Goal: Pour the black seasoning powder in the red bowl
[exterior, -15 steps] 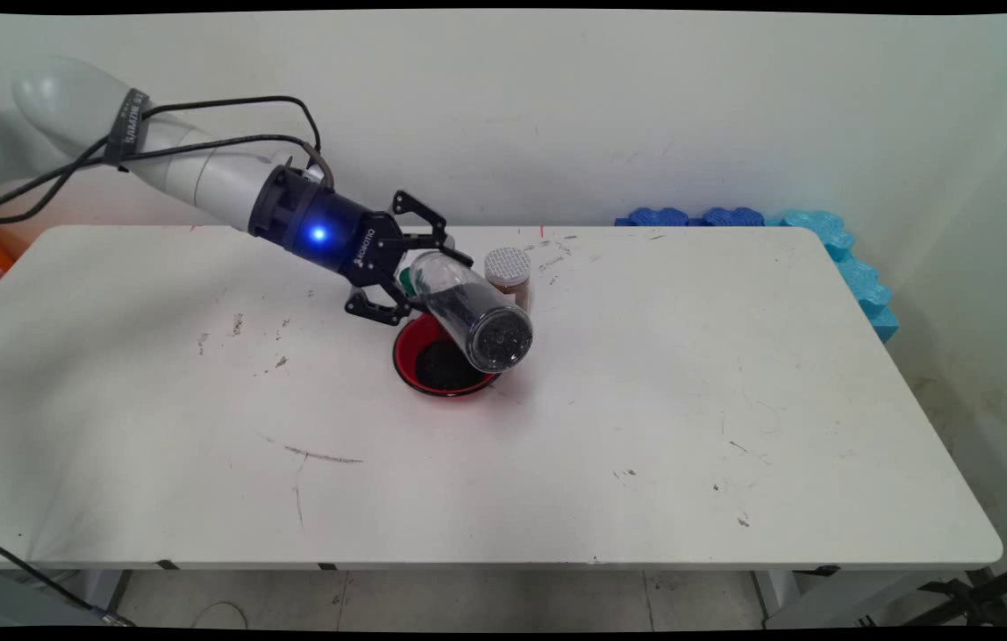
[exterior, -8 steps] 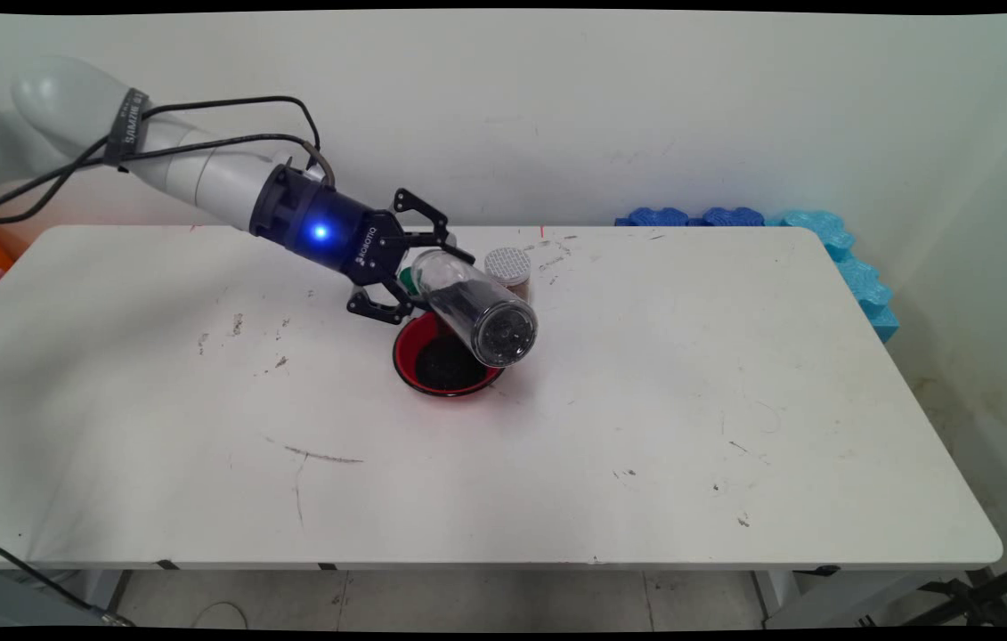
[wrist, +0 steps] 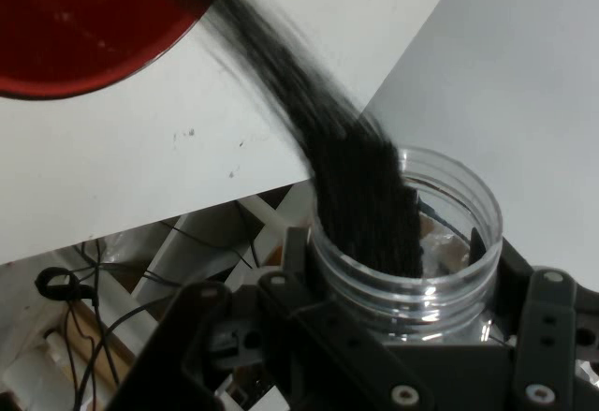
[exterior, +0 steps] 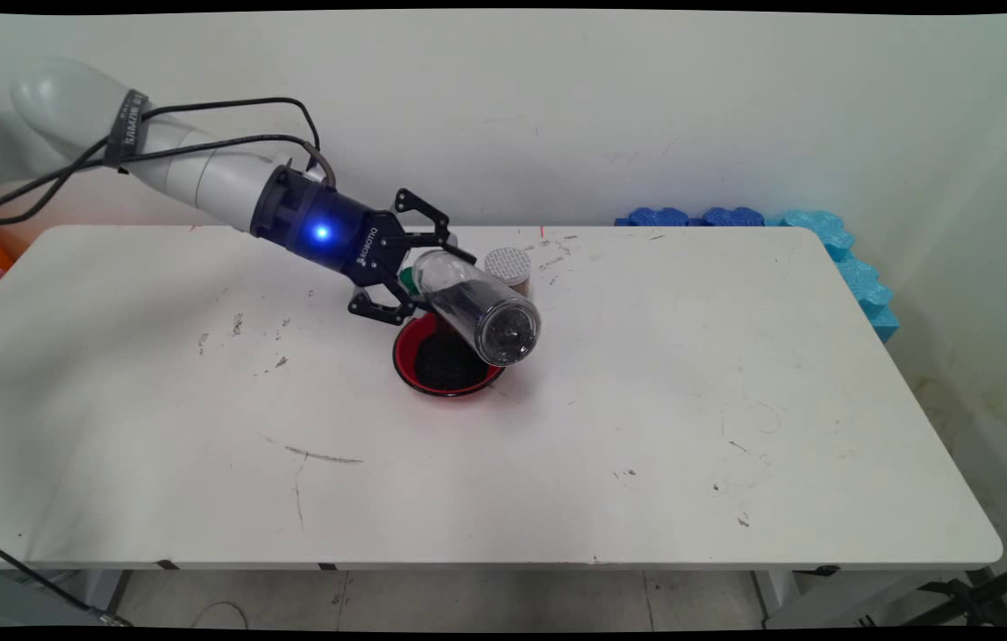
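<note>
Main view, tool: the black two-finger gripper (exterior: 418, 267) was clamped across a clear plastic jar (exterior: 476, 307), one finger on each side of its body near the mouth.
Main view, held thing: the jar was tilted, its open mouth angled down beside the gripper, dark granules lying along its lower wall.
Main view, below the tool: a round red bowl (exterior: 447, 356) sat on the white table (exterior: 645, 401) just under the jar's mouth, its inside covered with the same dark granules.
Main view, beyond the tool: a small brown jar with a perforated pale lid (exterior: 508, 267) stood upright just past the held jar; something green showed behind the fingers, too hidden to name.
Main view, handling judgement: pouring cleanly would call for keeping the mouth over the bowl's middle and tilting slowly, since loose grains can run out in a rush.
Hand view, tool: the gripper (wrist: 402, 336) gripped the clear jar (wrist: 440, 242) round its ribbed transparent wall.
Hand view, stream: a blurred black streak of granules (wrist: 318, 139) ran from the jar's mouth toward the red bowl (wrist: 94, 27).
Hand view, surfaces: the bowl looked smooth and glossy, the table matt with faint specks.
</note>
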